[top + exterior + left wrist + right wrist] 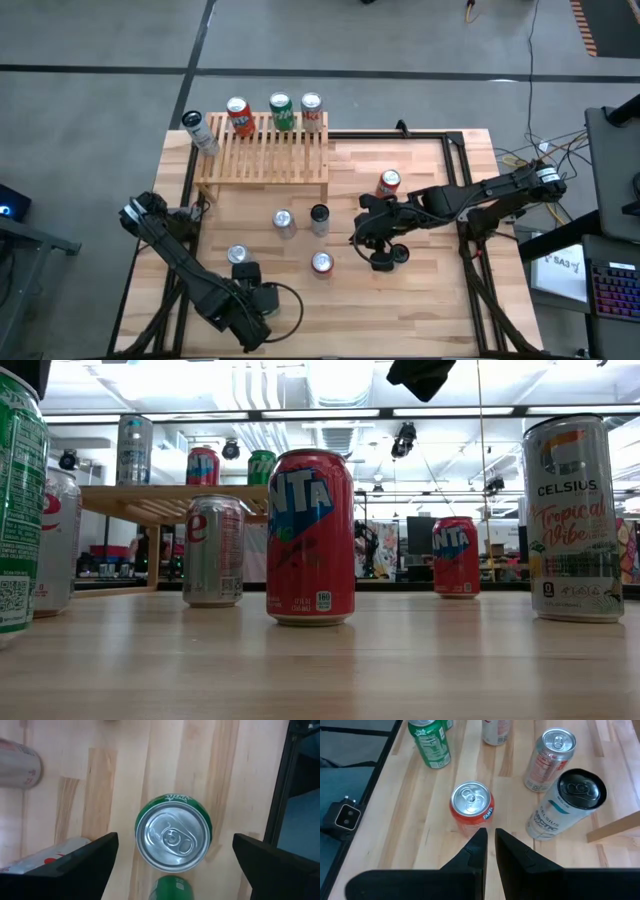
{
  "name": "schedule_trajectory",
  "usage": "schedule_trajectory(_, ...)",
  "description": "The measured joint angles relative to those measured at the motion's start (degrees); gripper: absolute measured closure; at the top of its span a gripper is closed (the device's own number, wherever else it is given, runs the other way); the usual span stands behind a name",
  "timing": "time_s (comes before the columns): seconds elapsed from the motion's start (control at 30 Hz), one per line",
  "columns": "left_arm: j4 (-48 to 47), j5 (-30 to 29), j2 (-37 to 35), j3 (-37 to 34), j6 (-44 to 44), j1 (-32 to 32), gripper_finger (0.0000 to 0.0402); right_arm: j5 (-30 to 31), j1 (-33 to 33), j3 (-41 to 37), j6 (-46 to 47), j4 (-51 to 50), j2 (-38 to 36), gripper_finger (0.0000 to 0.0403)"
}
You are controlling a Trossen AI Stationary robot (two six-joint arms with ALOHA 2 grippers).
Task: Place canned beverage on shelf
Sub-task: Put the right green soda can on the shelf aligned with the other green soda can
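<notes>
- Four cans stand along the back of the shelf (262, 150), a low light-wood slatted rack at the far left part of the surface (420, 290): a silver-and-black can (199, 131) at its far-left corner, then a red can (239, 115), a green can (281, 110) and a red-and-white can (312, 111).
- Off the shelf, a silver can (284, 223) and a black-topped Celsius can (319, 219) stand side by side near the middle of the surface, with a red Fanta can (322, 264) nearer the front.
- Another orange-red can (388, 184) stands apart to the right of the shelf.
- The left end effector (175, 860) is released, its fingers (85, 865) spread wide on either side of a green Sprite can (173, 832) standing upright below it; the wrist view looks straight down on the can's top, and the fingers do not touch it.
- In the high view that arm is at the front left of the surface, close to a silver-topped can (237, 255).
- The right end effector (490, 845) is clenched, its fingers together and holding nothing, pointing toward the Fanta can; it hangs right of the centre cans.
</notes>
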Motion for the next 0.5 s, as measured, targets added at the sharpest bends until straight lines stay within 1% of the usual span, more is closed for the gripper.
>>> schedule_trajectory(0.17,0.16,-0.11,0.56,-0.02,0.0,0.0,0.0027,-0.01,0.0,-0.03,-0.05,0.0,0.0,0.0376)
schedule_trajectory(0.5,0.26,-0.17,4.08,-0.09,0.42,0.0,0.0028,-0.02,0.0,-0.27,-0.11,0.0,0.0,0.0376)
